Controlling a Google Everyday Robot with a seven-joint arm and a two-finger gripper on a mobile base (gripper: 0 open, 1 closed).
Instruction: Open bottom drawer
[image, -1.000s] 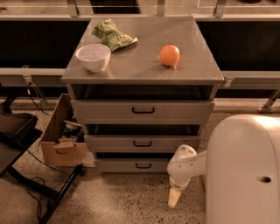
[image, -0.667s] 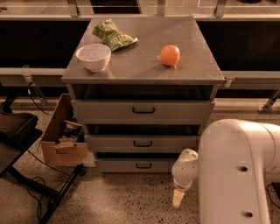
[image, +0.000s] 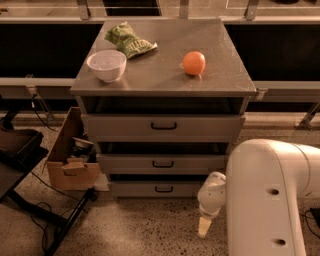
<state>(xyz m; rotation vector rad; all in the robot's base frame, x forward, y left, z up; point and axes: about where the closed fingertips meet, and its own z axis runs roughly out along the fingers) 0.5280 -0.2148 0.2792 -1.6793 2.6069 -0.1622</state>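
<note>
The bottom drawer (image: 150, 189) is the lowest and shortest of three grey drawer fronts in the metal cabinet (image: 165, 85), with a small dark bar handle (image: 163, 189) at its centre. It looks pushed in. My gripper (image: 204, 227) hangs low over the floor, just right of and in front of the bottom drawer, pointing down. It touches nothing. The white arm (image: 272, 195) fills the lower right.
On the cabinet top lie a white bowl (image: 106, 64), a green bag (image: 128, 41) and an orange (image: 193, 63). A cardboard box (image: 70, 155) with clutter stands on the floor at the cabinet's left. A dark stand and cables (image: 30, 195) lie at the far left.
The arm has shifted only slightly. The gripper has stayed low by the bottom drawer's right corner. The drawers have not moved.
</note>
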